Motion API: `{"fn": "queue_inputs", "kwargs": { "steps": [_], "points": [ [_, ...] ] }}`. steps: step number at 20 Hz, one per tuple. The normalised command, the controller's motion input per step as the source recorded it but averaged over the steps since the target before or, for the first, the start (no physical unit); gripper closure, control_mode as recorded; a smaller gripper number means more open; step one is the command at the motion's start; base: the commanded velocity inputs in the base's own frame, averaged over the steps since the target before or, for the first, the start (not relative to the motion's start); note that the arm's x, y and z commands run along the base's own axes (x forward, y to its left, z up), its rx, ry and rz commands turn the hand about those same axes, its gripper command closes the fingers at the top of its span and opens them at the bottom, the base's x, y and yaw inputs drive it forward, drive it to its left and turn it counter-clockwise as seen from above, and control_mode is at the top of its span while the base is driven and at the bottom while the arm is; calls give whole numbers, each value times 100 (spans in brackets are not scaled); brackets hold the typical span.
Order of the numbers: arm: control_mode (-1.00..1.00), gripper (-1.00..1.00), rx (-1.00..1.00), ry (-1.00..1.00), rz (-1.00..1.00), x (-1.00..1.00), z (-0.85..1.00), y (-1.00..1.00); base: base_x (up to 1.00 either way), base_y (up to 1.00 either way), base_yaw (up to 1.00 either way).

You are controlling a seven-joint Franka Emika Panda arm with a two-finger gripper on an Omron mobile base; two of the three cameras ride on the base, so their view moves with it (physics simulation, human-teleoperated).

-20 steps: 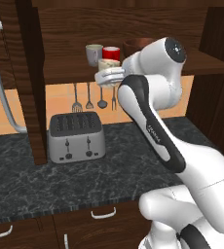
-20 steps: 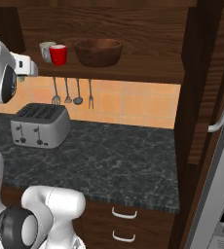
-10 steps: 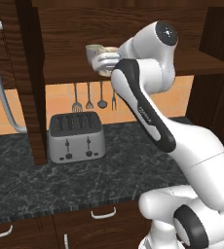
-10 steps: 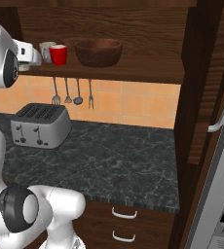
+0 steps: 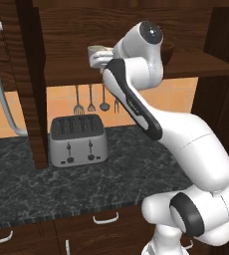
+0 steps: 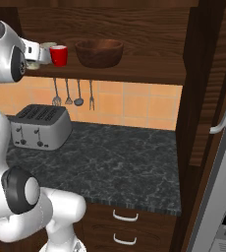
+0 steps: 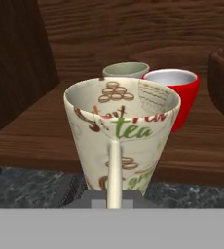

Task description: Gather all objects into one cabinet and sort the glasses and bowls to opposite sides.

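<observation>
Cream, with printed tea lettering, the mug (image 7: 121, 131) sits upright in the gripper (image 7: 115, 197), whose jaws are closed down narrow on its handle. The mug hangs just in front of the shelf (image 7: 46, 141) edge, above the worktop (image 5: 61, 184) and not yet over the board.

Positions relative to the red cup (image 7: 175, 95):
- The grey cup (image 7: 125, 70) stands to the left of it and slightly behind, touching or nearly so.
- The held mug is in front of it, close, on the side away from the bowl.
- The wooden bowl (image 6: 99, 52) stands on the far side, a little apart, on the same shelf.

Risks from here:
- Advancing straight in may push the mug into the red cup and drive it against the grey cup or towards the bowl.
- A low approach may strike the mug base on the shelf edge and twist it in the handle grip.
- Releasing too early would drop the mug onto the worktop.

Change since one second ago: the arm has swung further towards the shelf, and the mug has moved closer to the red cup.
</observation>
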Motion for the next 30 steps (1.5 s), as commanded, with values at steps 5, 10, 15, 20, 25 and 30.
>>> {"fn": "queue_inputs", "kwargs": {
  "steps": [5,10,15,20,25,30],
  "points": [
    [-100,100,0,0,-3,46,-17,0,0,0,0],
    [-100,100,0,0,0,35,-9,0,0,0,0],
    [-100,100,-2,0,0,22,-16,6,0,0,0],
    [-100,100,-10,0,0,21,-32,16,0,0,0],
    [-100,100,-5,0,0,34,-14,8,0,0,0],
    [-100,100,0,0,0,54,-2,0,0,0,0]
  ]
}}
